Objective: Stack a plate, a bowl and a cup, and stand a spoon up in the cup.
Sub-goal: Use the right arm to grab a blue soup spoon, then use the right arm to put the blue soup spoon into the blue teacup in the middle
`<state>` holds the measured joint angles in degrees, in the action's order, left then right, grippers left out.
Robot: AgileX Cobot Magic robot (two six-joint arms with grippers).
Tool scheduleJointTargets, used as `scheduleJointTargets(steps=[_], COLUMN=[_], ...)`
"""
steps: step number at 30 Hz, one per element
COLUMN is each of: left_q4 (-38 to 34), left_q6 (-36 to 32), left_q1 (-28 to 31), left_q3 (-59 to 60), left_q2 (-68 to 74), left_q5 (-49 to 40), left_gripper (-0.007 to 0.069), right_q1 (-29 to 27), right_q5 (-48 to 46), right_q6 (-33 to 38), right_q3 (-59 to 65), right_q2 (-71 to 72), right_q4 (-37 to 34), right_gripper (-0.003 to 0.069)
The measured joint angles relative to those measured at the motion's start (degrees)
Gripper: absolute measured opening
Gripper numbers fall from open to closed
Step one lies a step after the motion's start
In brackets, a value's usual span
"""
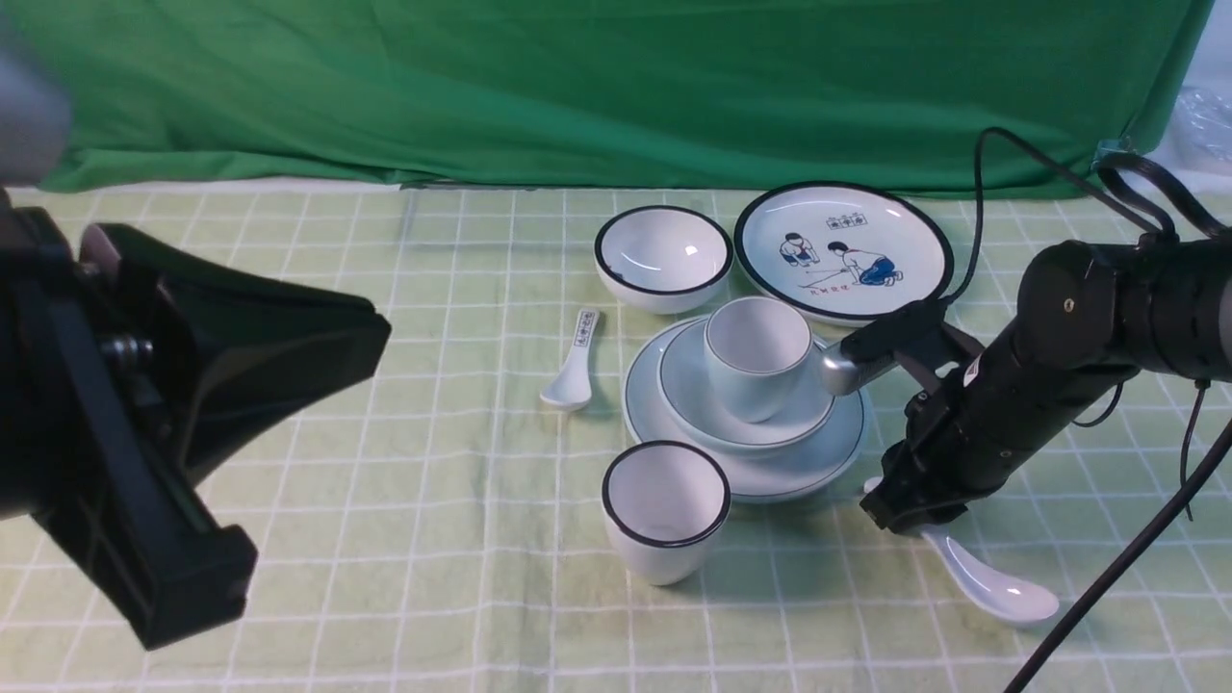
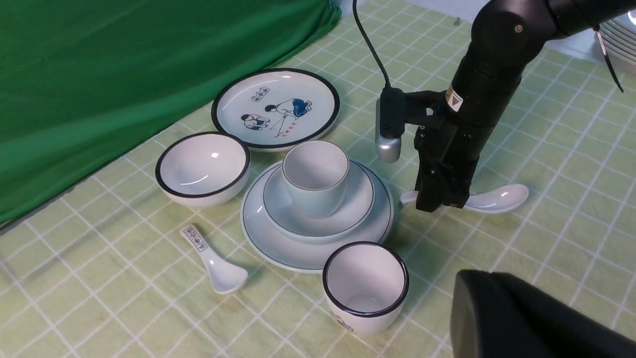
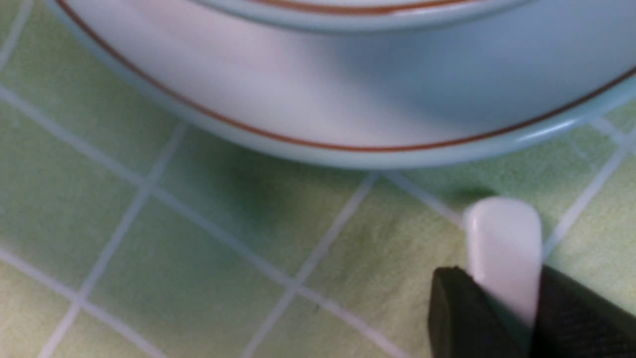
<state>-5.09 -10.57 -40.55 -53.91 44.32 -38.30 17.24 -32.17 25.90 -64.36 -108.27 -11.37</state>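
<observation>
Left gripper (image 1: 241, 385): hangs nearest the camera, well apart from the dishes. Its jaws are shut on nothing.
Spoon (image 1: 991, 582): lies on the cloth (image 1: 385, 500) just right of the plate. Its scoop points toward the camera and its handle end toward the plate.
Right gripper (image 1: 900, 510): down at the cloth, pinched on the spoon's handle near its tip. The spoon is not yet raised.
Black-rimmed cup (image 1: 664, 515): stands just in front of the plate and is not the target.
Plate (image 1: 770, 476): at the bottom of the stack.
Bowl (image 1: 693, 395): sits on the plate.
Cup (image 1: 757, 356): sits upright and empty in the bowl, so the stack looks done.
Step in hand: judged to be lifting the spoon to stand it in the cup.
How to do it well: lift straight up so the handle clears the plate's rim. The grip is far from the heavy scoop and the glaze is slick, so the scoop may swing. Lower the scoop first into the cup's middle, and let go only once it rests there.
Small spoon (image 1: 570, 371): left of the stack, to be left alone.
Black-rimmed bowl (image 1: 662, 258): behind the stack.
Picture plate (image 1: 842, 250): farthest back.
</observation>
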Motion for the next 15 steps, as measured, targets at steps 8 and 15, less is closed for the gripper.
scheduleJointTargets(steps=[8, 15], left_q4=[0.19, 0.18], left_q6=[0.0, -0.16], left_q1=[0.0, 0.0], left_q3=[0.0, 0.0], left_q2=[0.0, 0.0], left_q5=[0.0, 0.0], left_gripper=[0.0001, 0.0001], right_q1=[0.17, 2.57], right_q5=[-6.13, 10.1], right_q6=[-3.01, -4.99], right_q3=[1.19, 2.98], right_q2=[4.79, 22.73], right_q4=[-1.02, -7.92], right_gripper=[0.0181, 0.0181])
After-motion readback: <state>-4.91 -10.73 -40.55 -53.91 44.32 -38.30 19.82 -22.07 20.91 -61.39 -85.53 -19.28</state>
